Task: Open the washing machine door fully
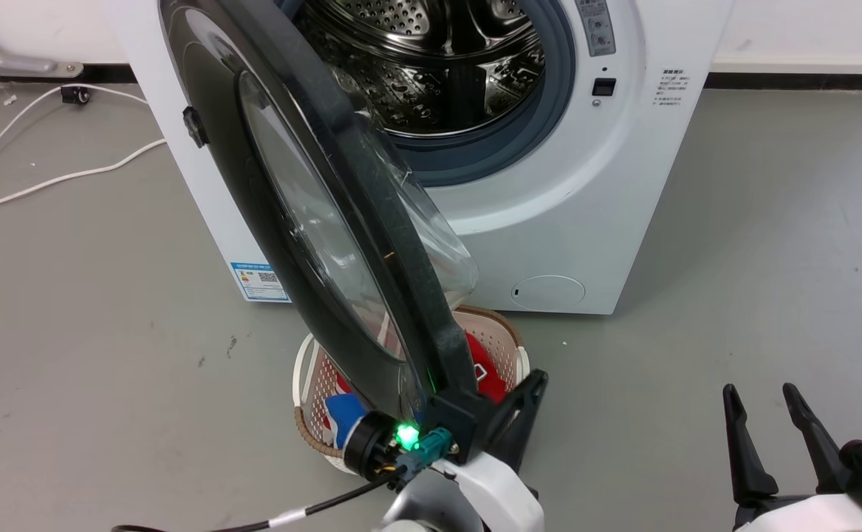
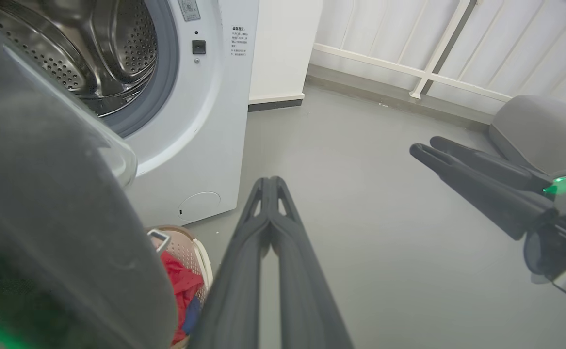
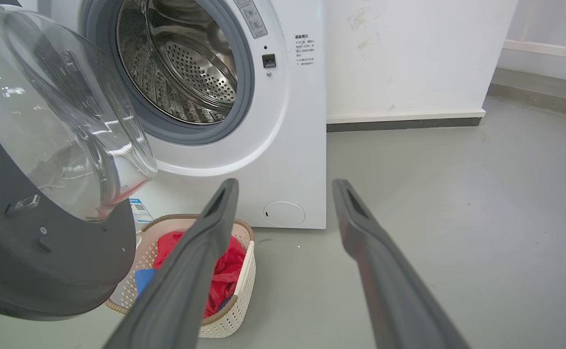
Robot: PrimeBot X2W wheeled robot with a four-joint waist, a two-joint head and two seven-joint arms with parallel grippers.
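The head view takes in the outer face of the washing machine door (image 1: 275,244): a glossy black disc, hinged on the left side of the washing machine (image 1: 593,222) and swung well out from its front, edge-on toward the camera. It also shows the blue label (image 1: 259,282) low on the white cabinet and a white cable (image 1: 46,177) lying on the floor to the left.

The right wrist view gives the door's inner side instead, where the clear glass bowl (image 3: 59,121) bulges toward the open steel drum (image 3: 185,72) and its grey rubber ring (image 3: 244,97). The door's lower edge hangs over a laundry basket (image 3: 244,271) of red and blue cloth, which stands on the floor just in front of the machine, near the round flap (image 3: 284,213).

The left wrist view shows the left gripper (image 2: 268,182) with its fingers pressed together, holding nothing, and the door's dark surface close on their left. I cannot tell whether they touch it. The right gripper (image 3: 285,186) has its fingers spread wide and hangs over bare floor, well apart from the door.
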